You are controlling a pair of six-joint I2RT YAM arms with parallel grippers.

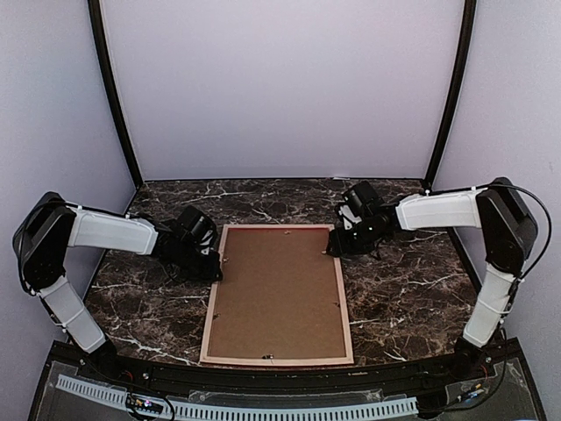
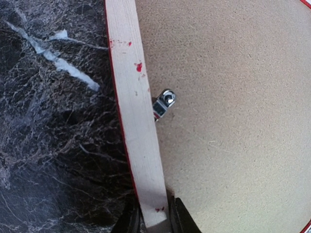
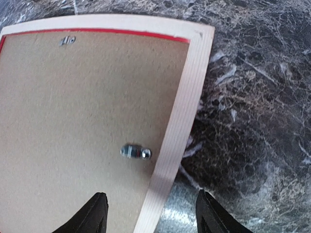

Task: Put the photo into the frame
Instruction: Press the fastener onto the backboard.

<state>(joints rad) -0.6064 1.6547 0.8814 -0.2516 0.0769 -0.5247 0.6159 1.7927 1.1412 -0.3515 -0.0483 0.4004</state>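
At the left, our left claw (image 2: 152, 217) is clamped across the pale wood left rail of the frame (image 1: 276, 360). The frame lies face down in the middle of the worktop (image 1: 403, 298), brown backing board (image 1: 279, 294) upward, with bare marble beyond that edge. At the right, our right claw (image 3: 154, 213) is spread wide astride the frame's right rail near the far corner, and open worktop runs on to the right.
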